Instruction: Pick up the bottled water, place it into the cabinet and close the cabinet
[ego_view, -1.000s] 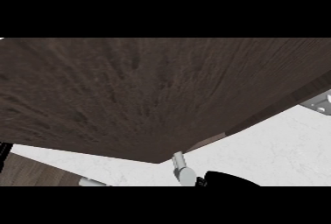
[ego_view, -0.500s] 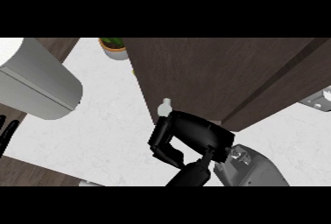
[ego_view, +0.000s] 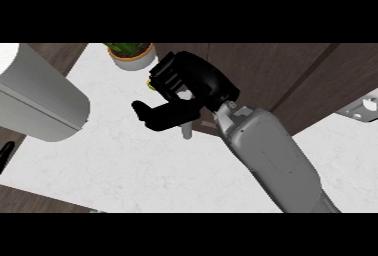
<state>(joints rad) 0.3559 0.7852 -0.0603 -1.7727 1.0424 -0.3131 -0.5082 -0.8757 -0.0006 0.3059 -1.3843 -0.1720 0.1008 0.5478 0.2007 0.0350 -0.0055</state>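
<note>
Right hand (ego_view: 193, 87) up against the dark cabinet door (ego_view: 288, 75), near its left edge. Black fingers (ego_view: 171, 74) loosely bent and pointing left, thumb (ego_view: 156, 113) spread well away below them. Grey forearm (ego_view: 269, 150) slanting up from the lower right edge to meet the hand. Just under the thumb, something small and pale. Cannot tell where the bottled water is. White counter (ego_view: 148, 165) spread beneath the arm and out to the left. At the top, just left of the fingers, a potted plant (ego_view: 131, 54) in a pale pot, standing on the counter. Far left, a big rounded white appliance (ego_view: 37, 100), well apart from the hand. At the right edge, beside the cabinet, a grey metal fitting (ego_view: 362, 107).
</note>
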